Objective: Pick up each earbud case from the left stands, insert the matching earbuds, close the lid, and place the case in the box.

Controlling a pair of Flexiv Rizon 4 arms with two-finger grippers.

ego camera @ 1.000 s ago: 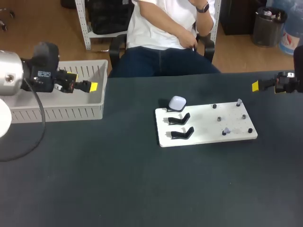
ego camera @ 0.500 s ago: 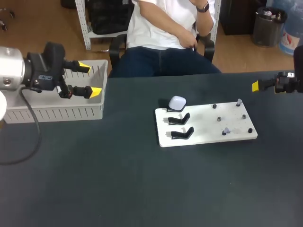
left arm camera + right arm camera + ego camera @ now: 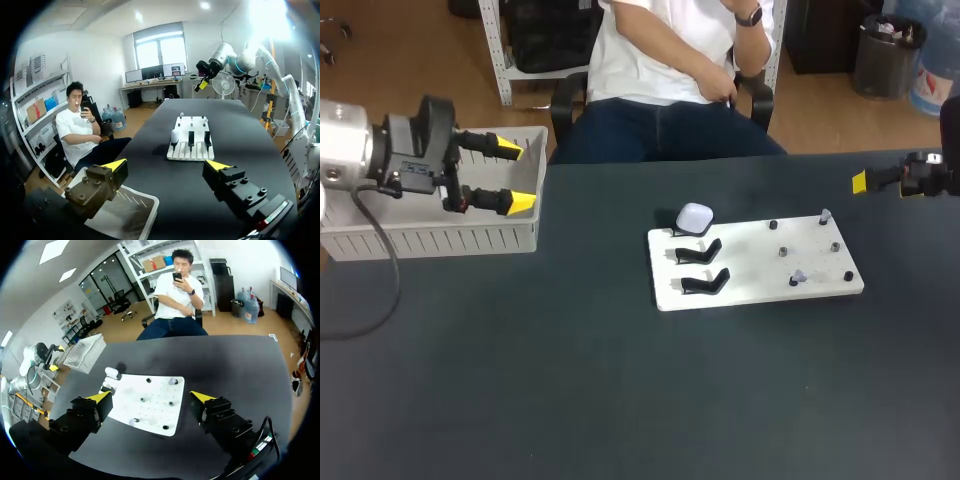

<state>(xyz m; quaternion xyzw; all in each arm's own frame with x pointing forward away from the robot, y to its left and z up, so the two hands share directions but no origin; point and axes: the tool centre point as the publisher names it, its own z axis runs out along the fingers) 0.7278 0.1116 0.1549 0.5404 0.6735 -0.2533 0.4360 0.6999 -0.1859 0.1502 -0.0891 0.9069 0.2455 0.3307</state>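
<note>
A white earbud case sits on the farthest of three black stands on the white board; the other two stands are bare. Small pale earbuds rest on pegs at the board's right side. My left gripper hangs open and holds nothing, over the right end of the grey box. In the left wrist view, the left gripper has the board and case far ahead of it. My right gripper is open and holds nothing, right of the board at the table's edge.
The board lies a little right of the table's middle. The slatted box stands at the far left, and its near corner shows under my left gripper. Dark tabletop stretches between the box and the board and along the front.
My left gripper has turned at the wrist, so both yellow tips now show one above the other, and it has shifted slightly right over the box. The right arm has stayed put.
</note>
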